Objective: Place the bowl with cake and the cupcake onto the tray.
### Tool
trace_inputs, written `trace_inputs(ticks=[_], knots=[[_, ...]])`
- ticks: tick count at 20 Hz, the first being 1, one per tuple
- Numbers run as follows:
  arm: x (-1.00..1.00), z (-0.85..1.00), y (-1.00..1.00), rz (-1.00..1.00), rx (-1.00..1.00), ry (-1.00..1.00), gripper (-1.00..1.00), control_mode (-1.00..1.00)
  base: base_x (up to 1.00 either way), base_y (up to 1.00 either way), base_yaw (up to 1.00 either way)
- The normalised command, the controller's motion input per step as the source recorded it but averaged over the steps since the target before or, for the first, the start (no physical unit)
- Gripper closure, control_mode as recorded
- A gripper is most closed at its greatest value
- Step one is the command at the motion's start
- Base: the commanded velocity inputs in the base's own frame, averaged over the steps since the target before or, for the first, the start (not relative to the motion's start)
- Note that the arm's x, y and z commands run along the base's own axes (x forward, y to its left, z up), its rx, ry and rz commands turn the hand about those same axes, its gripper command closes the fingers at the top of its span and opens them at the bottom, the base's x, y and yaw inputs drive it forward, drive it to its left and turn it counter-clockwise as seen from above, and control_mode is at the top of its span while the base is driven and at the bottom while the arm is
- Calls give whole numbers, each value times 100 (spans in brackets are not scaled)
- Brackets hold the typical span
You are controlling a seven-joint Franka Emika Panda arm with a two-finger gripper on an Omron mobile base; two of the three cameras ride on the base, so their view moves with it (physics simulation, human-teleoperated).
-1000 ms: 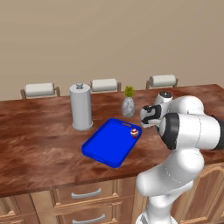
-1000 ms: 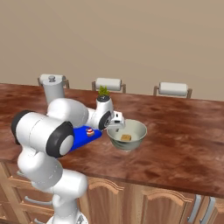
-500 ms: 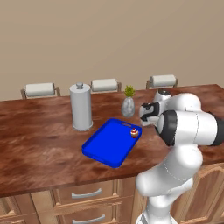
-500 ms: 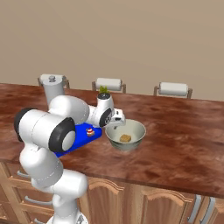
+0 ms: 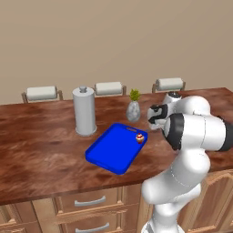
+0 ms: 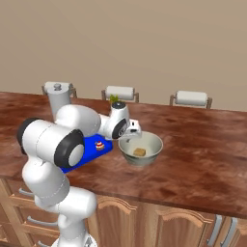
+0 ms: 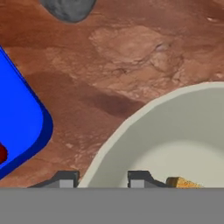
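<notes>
- The arm reaches forward and bends low over the wooden counter, its hand brought down at the far-left rim of the bowl with cake.
- In the hand view the gripper has one dark fingertip outside the bowl's wall and the other inside it, so the rim lies between the two. The gap looks narrow; whether the fingers press the rim I cannot tell, since only their tops show.
- The bowl stands upright on the counter, just right of the tray and apart from it. A small brownish piece of cake lies on its bottom.
- The tray lies flat on the counter, turned at an angle to the counter edge.
- The cupcake stands upright inside the tray, near the corner toward the bowl.
- Behind the tray stand a grey canister and a small vase with a green plant.
</notes>
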Motion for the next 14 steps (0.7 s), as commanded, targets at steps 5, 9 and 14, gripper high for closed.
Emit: trace_inputs(ticks=[5,9,14], knots=[[0,41,8,10,-3,-2,100,-100,0,0,0],[0,56,27,12,-13,-3,100,-100,0,0,0],[-4,50,18,10,-23,-4,100,-100,0,0,0]])
